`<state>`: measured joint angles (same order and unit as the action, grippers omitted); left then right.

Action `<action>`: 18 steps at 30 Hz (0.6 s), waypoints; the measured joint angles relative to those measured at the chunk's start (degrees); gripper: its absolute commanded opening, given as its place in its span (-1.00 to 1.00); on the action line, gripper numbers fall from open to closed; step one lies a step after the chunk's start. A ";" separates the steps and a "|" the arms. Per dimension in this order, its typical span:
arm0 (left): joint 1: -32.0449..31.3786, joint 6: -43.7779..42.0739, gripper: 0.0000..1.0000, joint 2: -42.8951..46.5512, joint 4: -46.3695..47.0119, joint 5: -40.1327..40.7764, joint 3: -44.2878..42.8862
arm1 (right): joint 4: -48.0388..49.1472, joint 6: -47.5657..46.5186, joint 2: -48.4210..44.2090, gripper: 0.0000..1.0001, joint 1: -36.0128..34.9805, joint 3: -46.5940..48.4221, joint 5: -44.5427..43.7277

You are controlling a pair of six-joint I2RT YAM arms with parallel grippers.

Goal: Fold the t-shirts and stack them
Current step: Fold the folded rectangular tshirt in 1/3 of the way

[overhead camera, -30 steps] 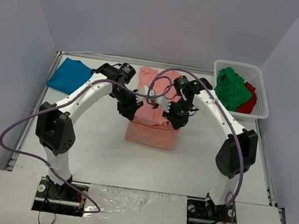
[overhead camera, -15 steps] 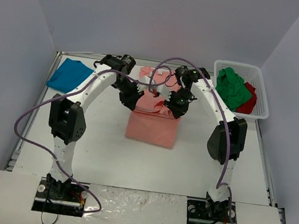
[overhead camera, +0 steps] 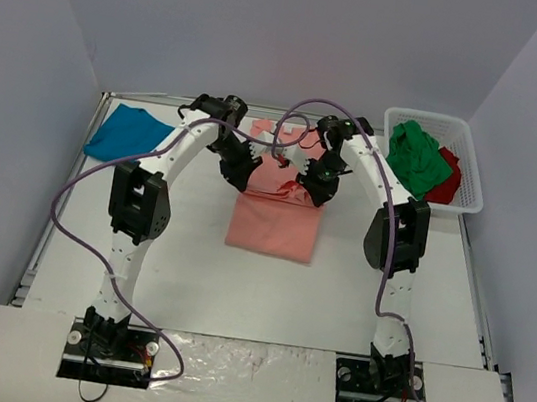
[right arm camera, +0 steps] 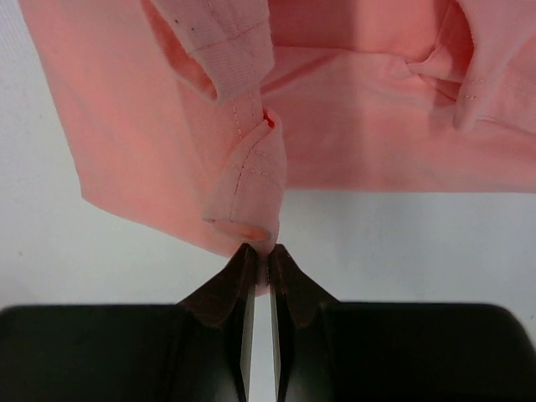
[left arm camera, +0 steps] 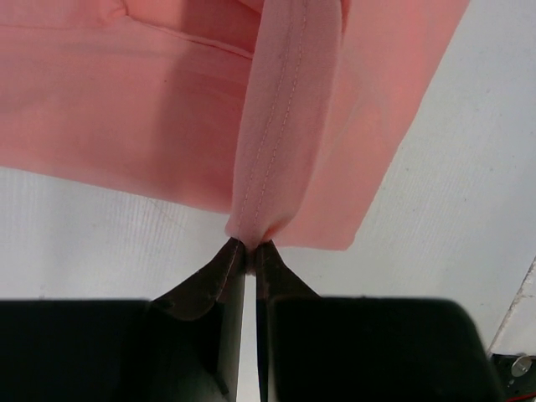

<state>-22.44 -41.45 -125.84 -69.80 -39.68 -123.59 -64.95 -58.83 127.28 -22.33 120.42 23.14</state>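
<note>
The salmon-pink t-shirt (overhead camera: 273,224) lies in the middle of the table, its near part flat and its far part lifted. My left gripper (overhead camera: 238,178) is shut on its left hem fold (left arm camera: 280,126), and my right gripper (overhead camera: 315,194) is shut on its right fold (right arm camera: 247,193). Both hold the cloth above the table over the shirt's far half. A teal-blue t-shirt (overhead camera: 127,133) lies folded at the far left. A green t-shirt (overhead camera: 418,158) and a red one (overhead camera: 446,182) sit in the white basket (overhead camera: 474,181).
The white mesh basket stands at the far right corner. Purple cables loop from both arms over the shirt. Grey walls close the table on three sides. White table surface (overhead camera: 176,278) lies in front of the shirt.
Both grippers have moved away from me toward the far edge with the pink cloth, stretching the arms out. The shirt's near part now lies longer and flatter.
</note>
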 measured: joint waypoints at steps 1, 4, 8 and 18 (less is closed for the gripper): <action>0.07 -0.15 -0.95 -0.92 -0.24 -0.11 -0.96 | 0.17 -0.02 0.50 -1.00 0.24 0.17 0.15; 0.24 -0.35 -0.95 -3.21 -0.55 -0.72 -2.84 | 0.04 -0.24 2.05 -1.00 0.92 1.27 0.39; 0.68 -0.37 -0.95 -5.29 -0.31 -1.20 -3.82 | 0.04 -1.05 4.72 -1.00 1.42 3.17 0.90; 1.62 -0.55 -0.42 -9.40 -0.09 -1.20 -6.43 | 0.50 -1.31 9.88 -0.73 1.79 7.08 1.49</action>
<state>-20.82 -42.00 -135.24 -69.89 -40.88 -130.02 -64.45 -60.14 137.16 -20.53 127.50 24.62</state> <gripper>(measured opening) 0.184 0.071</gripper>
